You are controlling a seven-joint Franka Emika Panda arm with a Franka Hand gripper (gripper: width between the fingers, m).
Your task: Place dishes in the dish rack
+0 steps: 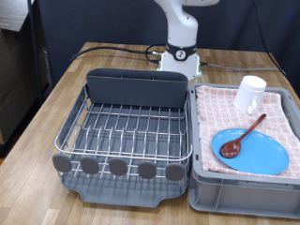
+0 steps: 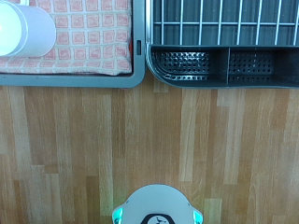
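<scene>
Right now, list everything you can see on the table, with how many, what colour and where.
Metal wire dish rack on a dark grey plastic tray: one, silver and grey, exterior view's left, no dishes in it.
Grey cloth-lined bin: one, exterior view's right, beside the rack.
Pink checkered cloth: one, lining the bin.
Round flat bright-blue plate: one, on the cloth, towards the exterior view's bottom.
Dark reddish-brown wooden spoon: one, bowl end resting on the plate.
Small white mug: one, on the cloth, above the plate in the exterior view.
Black cable: on the wooden table, behind the rack.
Robot arm: one, white, base at the exterior view's top; the tool is out of the exterior view.
</scene>
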